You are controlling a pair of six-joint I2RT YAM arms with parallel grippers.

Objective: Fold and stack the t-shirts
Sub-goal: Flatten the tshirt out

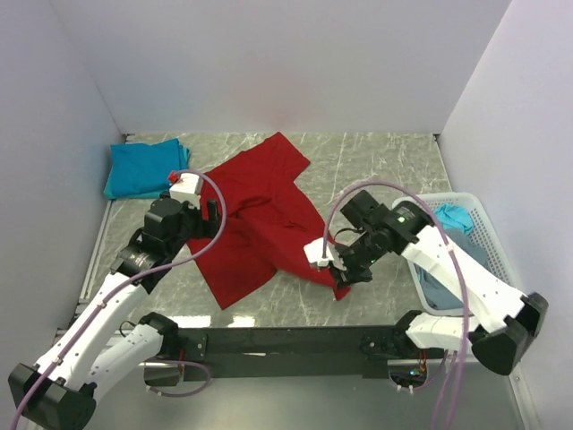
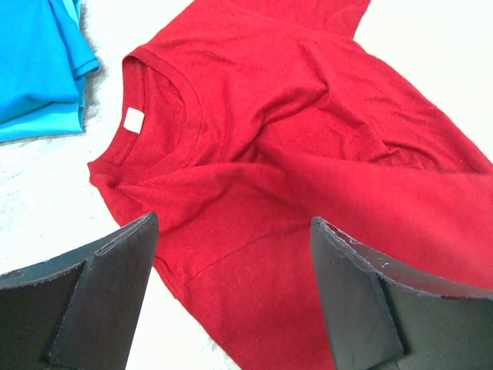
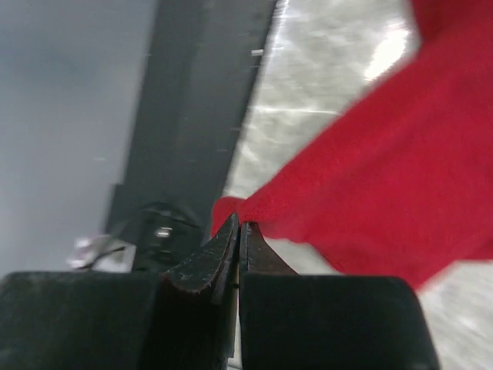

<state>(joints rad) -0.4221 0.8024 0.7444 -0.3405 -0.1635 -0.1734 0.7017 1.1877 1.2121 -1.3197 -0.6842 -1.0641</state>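
T-shirt [image 1: 260,224], red, corner pinched by right claw [image 3: 237,225], left claw [image 2: 233,223] spread

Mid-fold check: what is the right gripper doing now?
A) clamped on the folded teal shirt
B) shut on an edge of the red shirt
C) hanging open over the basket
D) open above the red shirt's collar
B: in the right wrist view, the right gripper has its jaws closed together on a bunched edge of the red t-shirt.
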